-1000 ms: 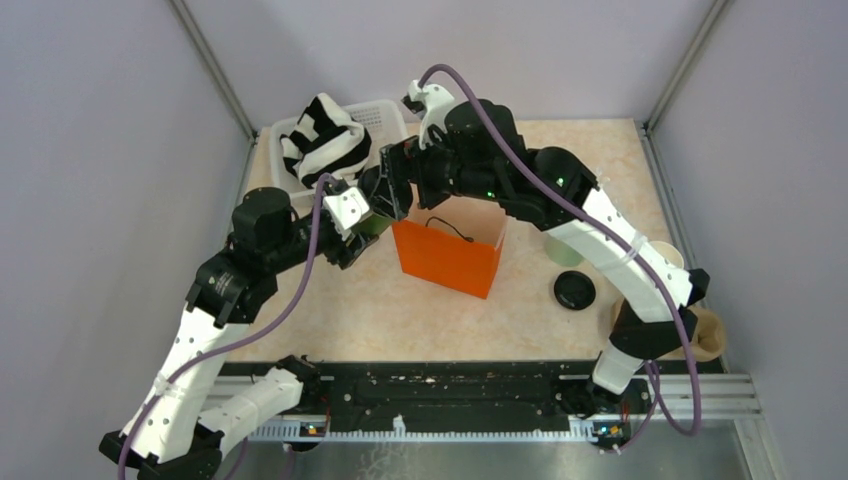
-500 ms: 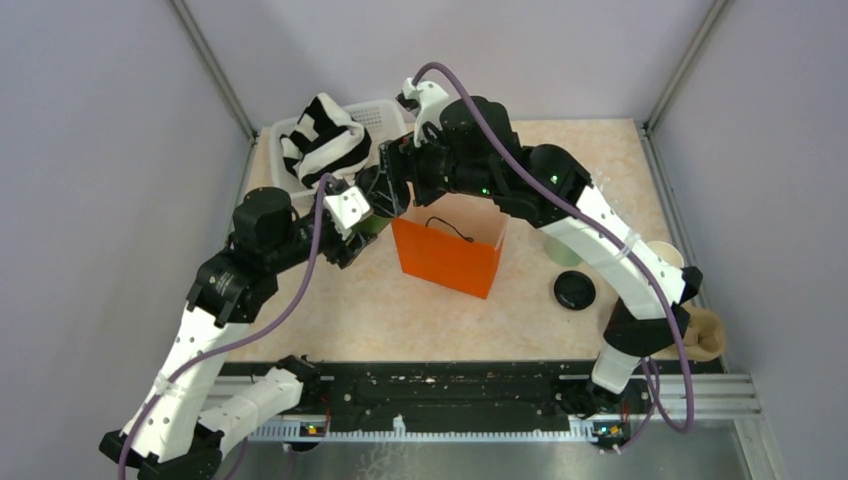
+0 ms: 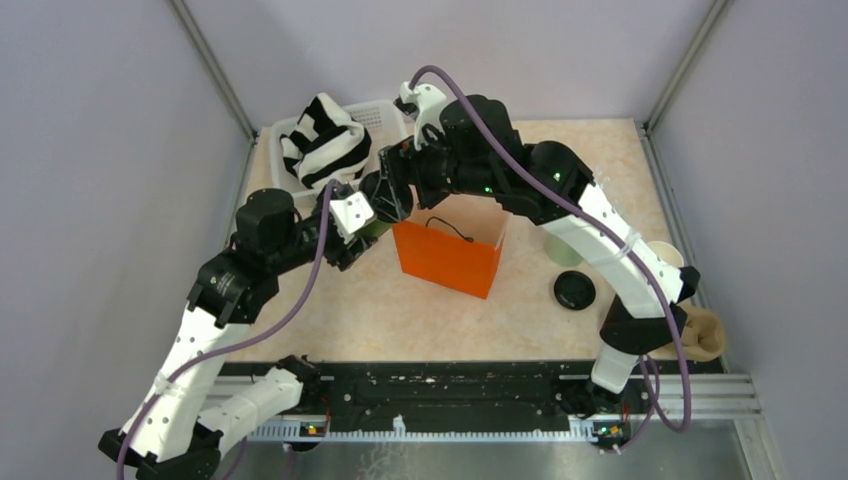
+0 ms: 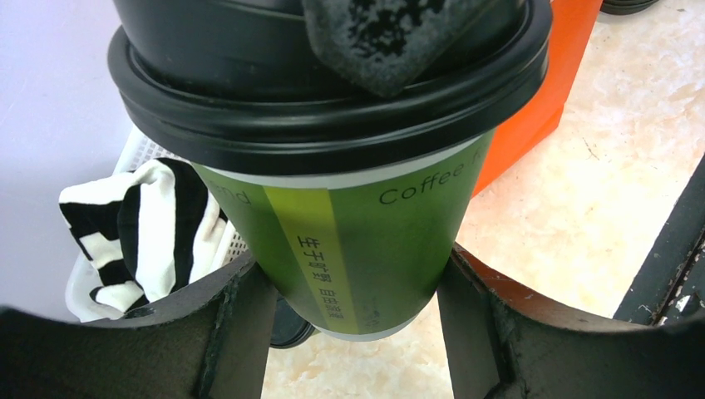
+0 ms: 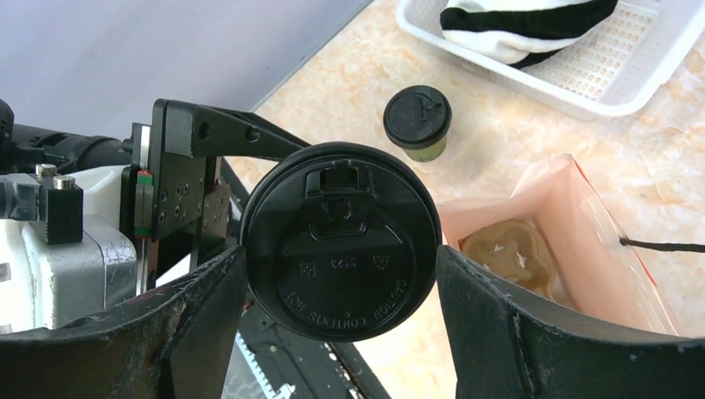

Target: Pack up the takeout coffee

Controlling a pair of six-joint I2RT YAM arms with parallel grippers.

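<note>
My left gripper (image 3: pixel 370 224) (image 4: pixel 357 287) is shut on a dark green paper cup (image 4: pixel 374 241) and holds it clear of the table, just left of the orange paper bag (image 3: pixel 445 262). The cup's black lid (image 5: pixel 341 241) is on it. My right gripper (image 3: pixel 392 192) (image 5: pixel 341 266) comes from above, its jaws touching both sides of that lid. One of its pads (image 4: pixel 382 33) shows against the lid in the left wrist view. A second lidded green cup (image 5: pixel 417 125) stands on the table near the white basket; the arms hide it in the top view.
The bag (image 5: pixel 574 208) stands open with a brown pulp cup carrier (image 5: pixel 507 249) inside. The white basket (image 3: pixel 385 115) with a striped cloth (image 3: pixel 325 140) is at the back left. A pale mint tumbler (image 3: pixel 563 250) and a loose black lid (image 3: pixel 575 290) sit right of the bag.
The right gripper has hardly moved over the cup, and the left gripper has hardly moved either. The cup stays held.
</note>
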